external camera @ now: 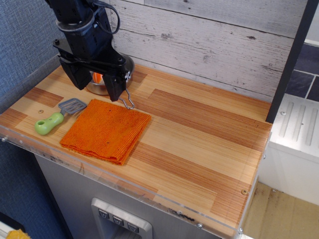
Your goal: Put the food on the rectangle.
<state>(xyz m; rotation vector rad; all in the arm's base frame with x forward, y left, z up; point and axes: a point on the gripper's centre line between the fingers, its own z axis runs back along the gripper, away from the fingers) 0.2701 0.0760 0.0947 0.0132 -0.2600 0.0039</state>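
A black gripper hangs over the far left corner of a wooden counter, its two fingers spread apart and pointing down. Between them shows a bit of orange and white, the toy salmon sushi, sitting in a round steel pan; whether the fingers touch it I cannot tell. At about five o'clock from the gripper, just beside the pan, lies a folded orange ribbed cloth. A green-handled spatula rests at the cloth's nine o'clock. The arm descends from the top left, nearly vertical.
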